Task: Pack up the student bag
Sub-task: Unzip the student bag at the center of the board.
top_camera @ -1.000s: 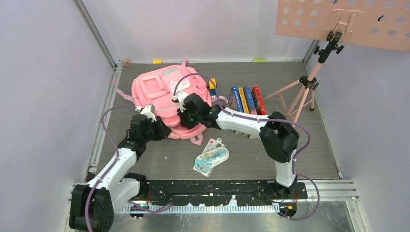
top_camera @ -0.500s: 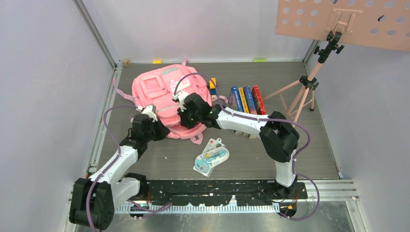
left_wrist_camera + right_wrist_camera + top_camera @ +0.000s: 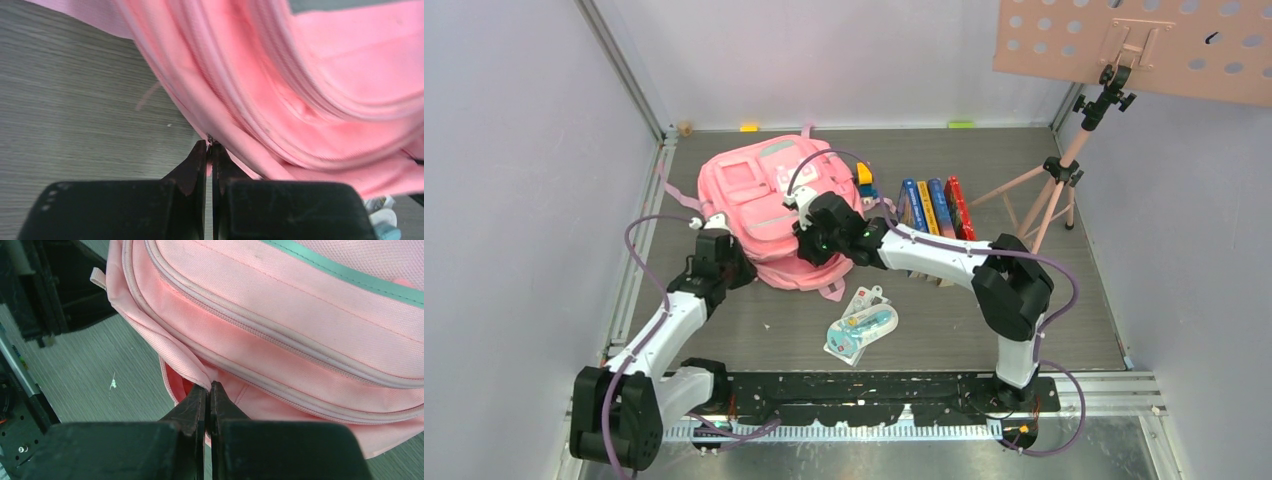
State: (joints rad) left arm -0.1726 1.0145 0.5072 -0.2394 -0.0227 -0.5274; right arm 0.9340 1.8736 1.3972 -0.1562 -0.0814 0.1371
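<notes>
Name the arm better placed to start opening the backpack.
Left, probably. The left arm has its jaws shut on what looks like a small metal tab at a zipper line of the backpack; the right arm only pinches a fabric fold at its edge, which suits bracing.

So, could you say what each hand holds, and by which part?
Right hand pinches the student bag by an edge fold; left hand, apparently by its zipper.

White arm links (image 3: 659, 330), black joints (image 3: 1009, 290), purple cables (image 3: 630, 238); left hand (image 3: 210, 146) matte black; green wrist light (image 3: 822, 243), maybe
</notes>
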